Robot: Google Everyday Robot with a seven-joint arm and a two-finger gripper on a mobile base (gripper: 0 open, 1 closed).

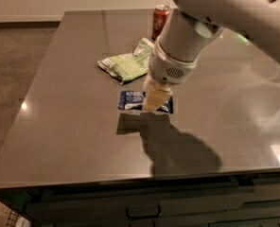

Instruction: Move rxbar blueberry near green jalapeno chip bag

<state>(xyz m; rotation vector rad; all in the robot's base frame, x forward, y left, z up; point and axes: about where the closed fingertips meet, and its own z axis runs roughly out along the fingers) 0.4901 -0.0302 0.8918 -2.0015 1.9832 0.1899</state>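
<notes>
The rxbar blueberry (130,100) hangs level just above the table (59,126), its long axis running left to right across the view, just in front of the green jalapeno chip bag (126,63) and apart from it, with its rectangular shadow on the surface below. The claw (152,105) reaches down from the arm and pinches the bar right of its middle, so the tan fingers (156,96) hide part of the wrapper. A red-brown can (160,20) stands behind, its right side covered by the arm.
</notes>
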